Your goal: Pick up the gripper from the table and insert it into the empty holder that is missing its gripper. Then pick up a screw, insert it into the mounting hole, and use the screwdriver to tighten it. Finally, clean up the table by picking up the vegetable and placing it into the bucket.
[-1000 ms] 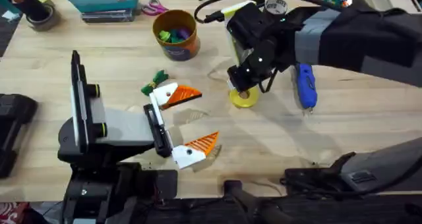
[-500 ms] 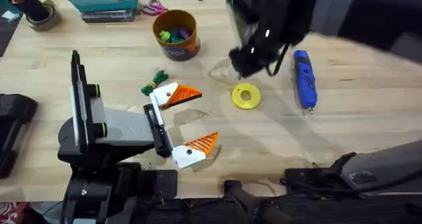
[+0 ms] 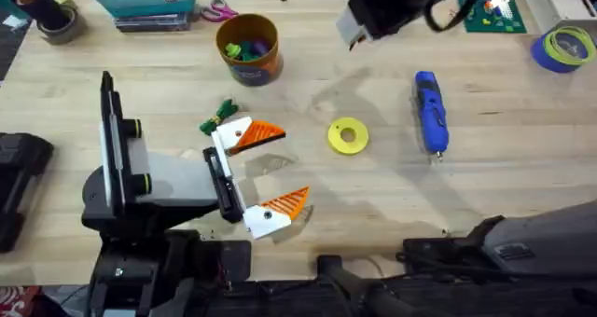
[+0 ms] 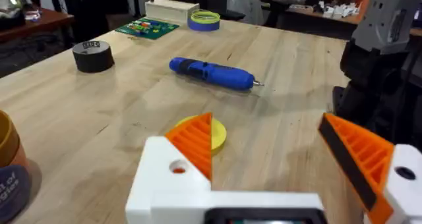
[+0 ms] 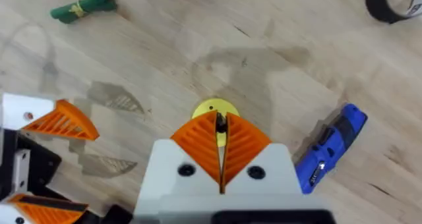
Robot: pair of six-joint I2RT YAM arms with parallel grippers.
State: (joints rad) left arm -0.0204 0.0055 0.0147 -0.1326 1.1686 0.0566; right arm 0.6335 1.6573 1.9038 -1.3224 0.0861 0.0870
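My left gripper (image 3: pixel 291 165) rests open on the table. Both of its white holders (image 3: pixel 235 132) carry orange ribbed wedges, and a loose gripper is out of view. In the left wrist view one holder (image 4: pixel 173 174) shows a small round hole. High over the far side hangs my right gripper (image 5: pixel 221 128), shut on a small dark screw (image 5: pixel 221 123), above the yellow ring (image 5: pixel 210 109). The blue screwdriver (image 3: pixel 430 112) lies right of the ring. By the left gripper's far finger lies the green vegetable (image 3: pixel 220 114). The bucket (image 3: pixel 249 48) stands behind it.
A flat yellow ring (image 3: pixel 348 136) lies mid-table. Blue tape roll (image 3: pixel 564 47) and green board (image 3: pixel 490 9) sit far right. Black tape roll (image 3: pixel 54 20) sits at the far side, right of the middle; teal box (image 3: pixel 142 0) and scissors (image 3: pixel 219 11) line the far left edge. Colourful toys fill the bucket.
My right arm has lifted off the yellow ring and risen toward the far side, uncovering the ring. The left arm and the other things have not moved.
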